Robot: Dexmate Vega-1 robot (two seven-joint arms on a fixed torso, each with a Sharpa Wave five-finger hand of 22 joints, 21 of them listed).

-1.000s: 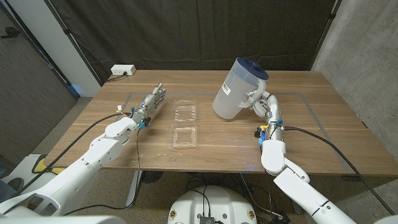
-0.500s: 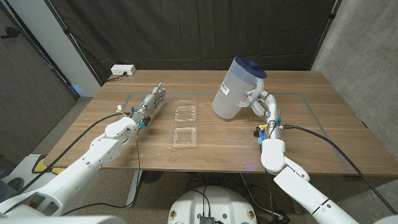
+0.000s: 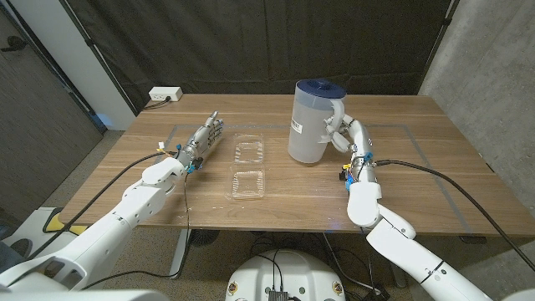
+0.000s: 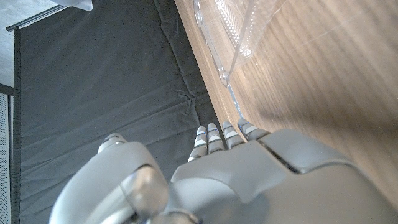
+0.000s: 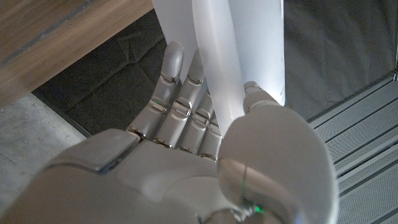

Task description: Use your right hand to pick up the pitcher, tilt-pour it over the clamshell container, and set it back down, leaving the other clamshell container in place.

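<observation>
The wide wooden bench (image 3: 435, 167) with a faint taped rectangle on its top is carrying everything in the head view, with a black curtain hanging behind it. A white power strip (image 3: 165, 94) is lying at the far left corner.

The tall translucent plastic pitcher with a dark blue lid (image 3: 312, 122) is standing upright on the right half of the bench, its handle facing the robot's right arm. Whether its base is fully resting on the wood or hanging just above it is hard to tell from this angle. The right hand (image 3: 341, 134) is gripping the handle; in the right wrist view the fingers (image 5: 177, 106) are lying close together behind the white handle while the thumb is pressing on its near side.

The left hand (image 3: 203, 138) is reaching along the bench on the left side, holding nothing, its fingers (image 4: 219, 135) extending straight and lying close together, tips near a container's edge.

Two clear plastic clamshell containers are sitting between the arms, left of the pitcher and apart from it: the far clamshell container (image 3: 248, 150) is lying just beyond the near clamshell container (image 3: 247, 184), which is closer to the robot.
</observation>
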